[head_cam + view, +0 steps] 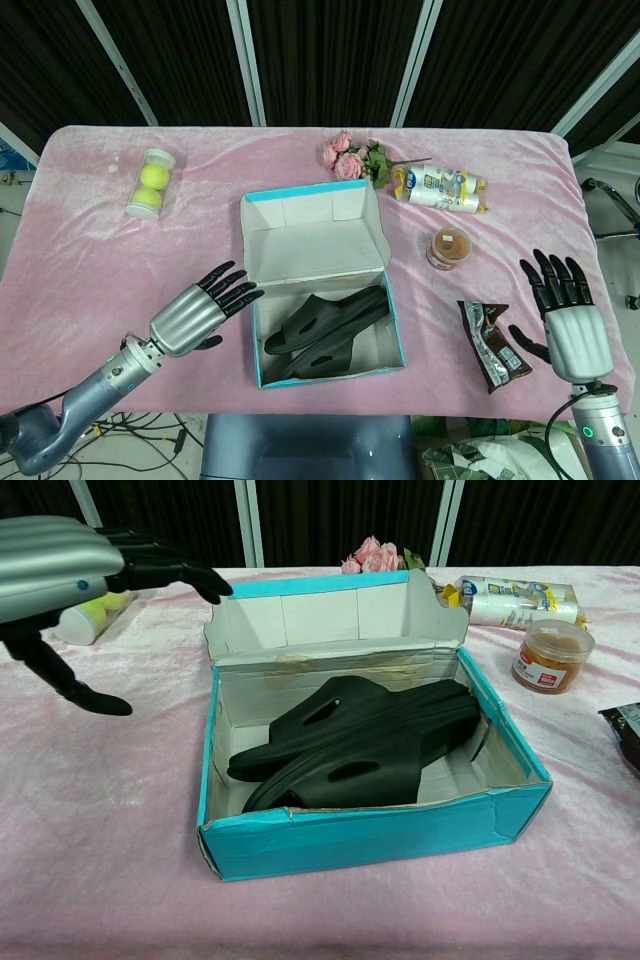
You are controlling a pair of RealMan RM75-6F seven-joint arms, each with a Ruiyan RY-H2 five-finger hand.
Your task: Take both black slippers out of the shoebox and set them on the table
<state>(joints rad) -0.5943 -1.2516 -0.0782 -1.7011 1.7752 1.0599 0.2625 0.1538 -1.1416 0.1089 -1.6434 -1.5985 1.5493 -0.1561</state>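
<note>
Pink velvet-covered tabletop [80,240] carries everything. Open turquoise cardboard shoebox [322,290] sits mid-tabletop toward the near edge, lid flap standing up at its far side. Pair of black rubber slippers [325,335] lies inside the shoebox, one partly over the other, toes toward the box's left wall; neither is on the tabletop.

Left hand [200,310] hovers just beside the shoebox's left wall, palm down, fingers [170,572] spread and extended toward the box, holding nothing. Right hand [570,325] near the right edge, palm down, fingers spread, empty, well apart from the box.

Dark foil snack packet [493,343] lies just left of the right hand. Clear tube of yellow tennis balls [150,184] near the far left corner. Printed plastic-wrapped package [438,188] and pink flower bunch [352,158] at the far edge. Small round jar with clear lid [450,247] right of the shoebox.
</note>
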